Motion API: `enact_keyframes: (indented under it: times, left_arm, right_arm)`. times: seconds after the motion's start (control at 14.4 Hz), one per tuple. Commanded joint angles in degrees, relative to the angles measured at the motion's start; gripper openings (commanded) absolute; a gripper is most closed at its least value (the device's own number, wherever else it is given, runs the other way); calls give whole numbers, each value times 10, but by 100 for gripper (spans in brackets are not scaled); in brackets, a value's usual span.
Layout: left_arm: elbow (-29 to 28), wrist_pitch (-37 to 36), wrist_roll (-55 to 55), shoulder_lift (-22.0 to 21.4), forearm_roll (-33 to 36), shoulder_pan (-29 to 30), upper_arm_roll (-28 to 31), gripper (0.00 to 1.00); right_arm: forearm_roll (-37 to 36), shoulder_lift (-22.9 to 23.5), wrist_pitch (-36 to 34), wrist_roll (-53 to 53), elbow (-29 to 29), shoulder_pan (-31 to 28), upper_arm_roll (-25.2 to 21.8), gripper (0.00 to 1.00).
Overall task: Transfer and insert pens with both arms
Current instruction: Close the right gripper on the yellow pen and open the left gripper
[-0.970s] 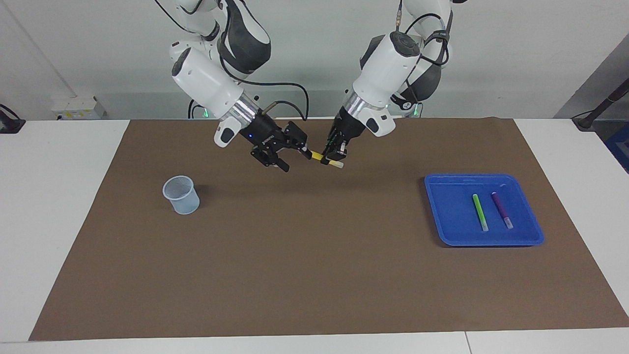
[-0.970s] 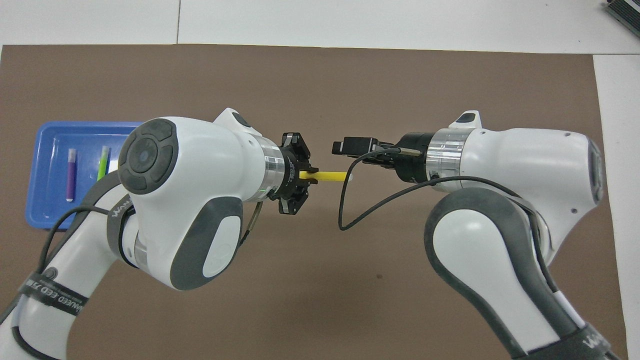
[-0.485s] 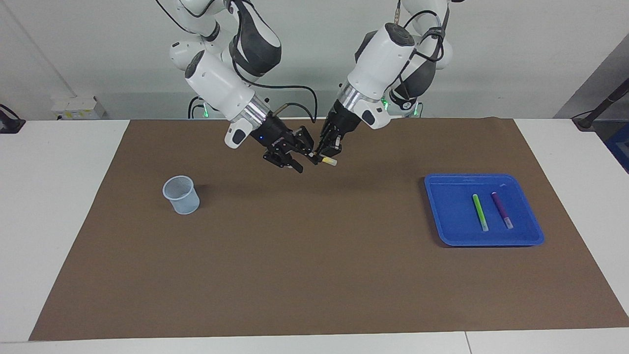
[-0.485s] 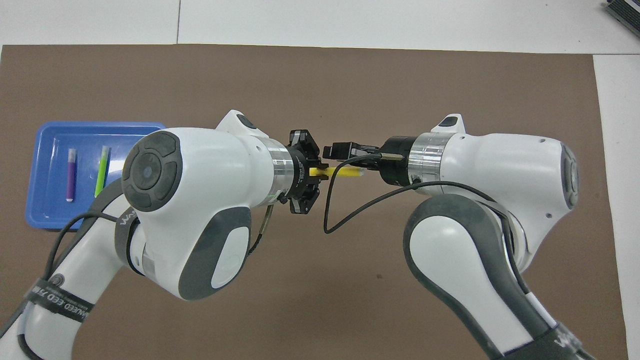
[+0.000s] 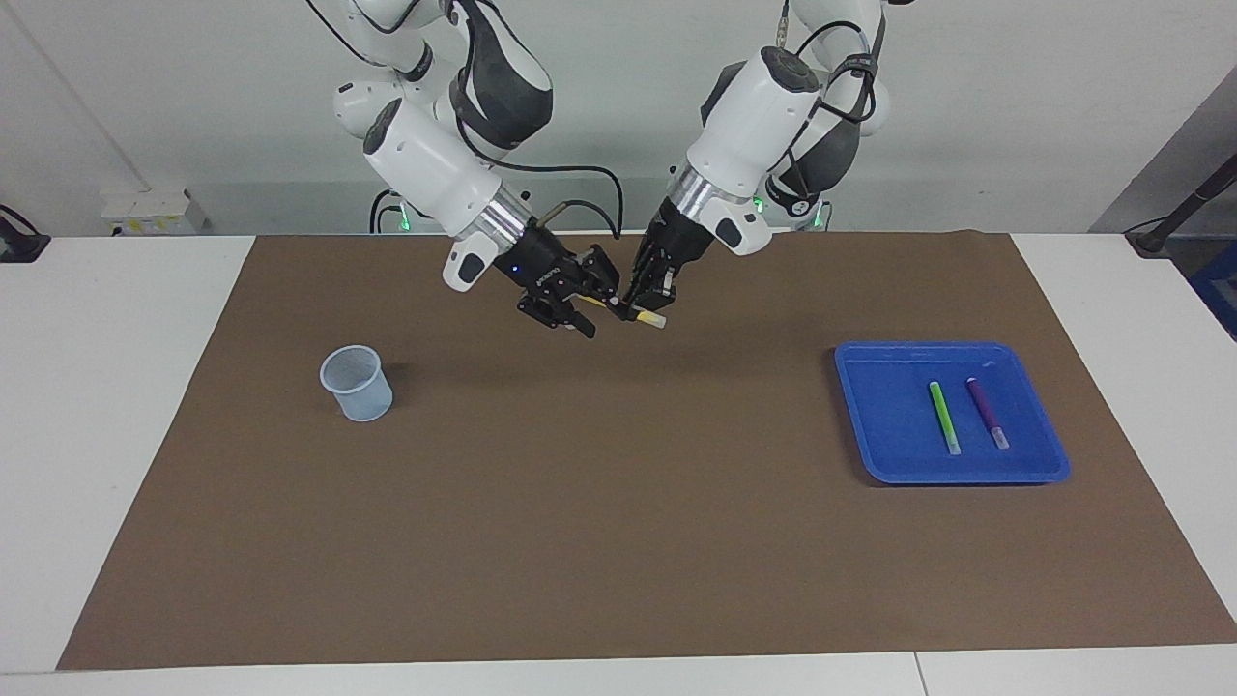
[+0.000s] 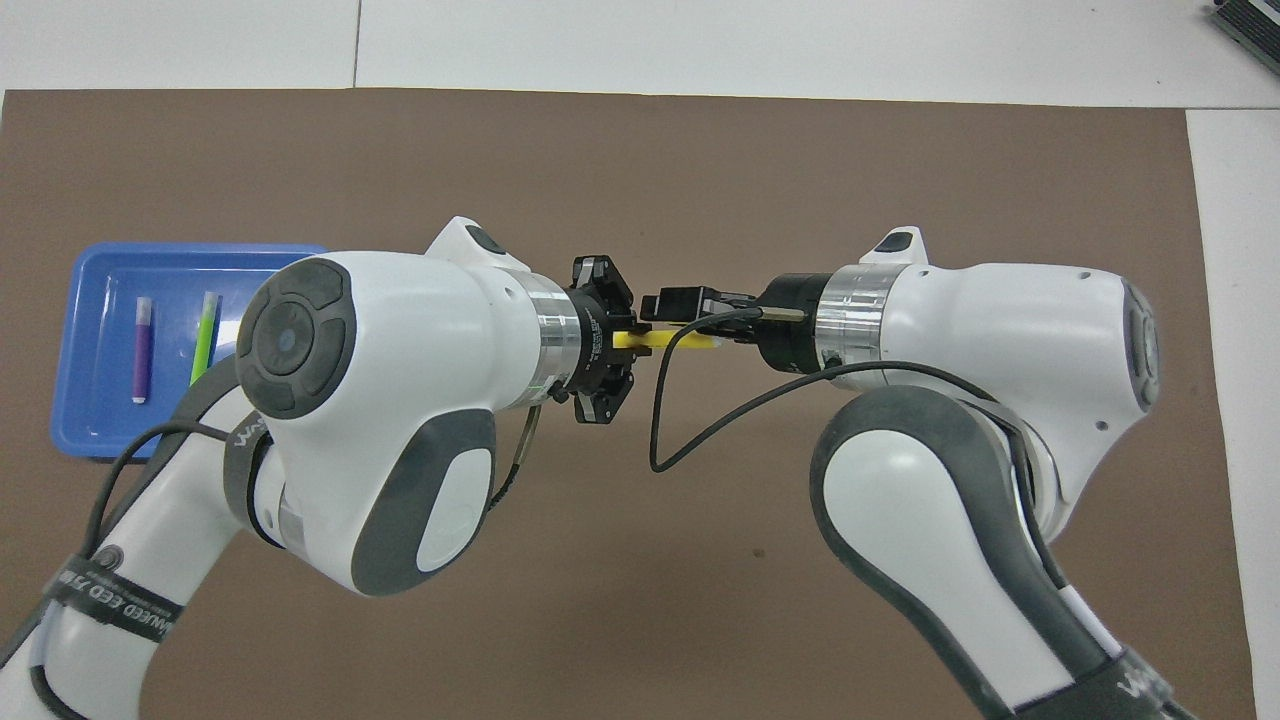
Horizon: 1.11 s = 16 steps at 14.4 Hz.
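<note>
You're mid-handover above the tabletop: left gripper [image 5: 646, 304] clamped on the yellow pen [image 5: 649, 318]; right gripper [image 5: 591, 302] around it, grip unclear. Next, secure right's hold, then release left.

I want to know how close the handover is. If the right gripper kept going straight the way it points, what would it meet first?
Most likely the yellow pen, which the left gripper holds shut above the brown mat. The right gripper points along the pen toward the left gripper, which comes next. Whether it already touches the pen is unclear.
</note>
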Motion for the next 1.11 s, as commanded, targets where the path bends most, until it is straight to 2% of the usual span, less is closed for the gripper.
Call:
enact_keyframes:
  times: [0.0, 0.14, 0.28, 0.42, 0.55, 0.9, 1.04]
  left_arm:
    - [-14, 21, 6, -7, -9, 1, 4, 0]
    - [-15, 44, 4, -7, -9, 2, 6, 0]
    - [-16, 45, 4, -6, -9, 2, 6, 0]
    - [-15, 45, 3, -6, -9, 1, 6, 0]
    - [-15, 45, 3, -6, -9, 0, 6, 0]
    - [-15, 45, 4, -6, -9, -3, 6, 0]
    - [-15, 46, 4, -6, -8, -3, 6, 0]
  right_arm:
    - [10, 0, -37, -23, 16, -18, 2, 66]
    - [6, 1, -80, -38, 27, -32, 1, 66]
    - [6, 1, -82, -46, 27, -35, 1, 63]
    - [6, 1, -80, -45, 27, -32, 1, 46]
    - [6, 1, -80, -45, 27, -33, 1, 41]
    - [6, 1, -76, -47, 26, -28, 1, 0]
    - [5, 1, -76, -48, 26, -28, 1, 0]
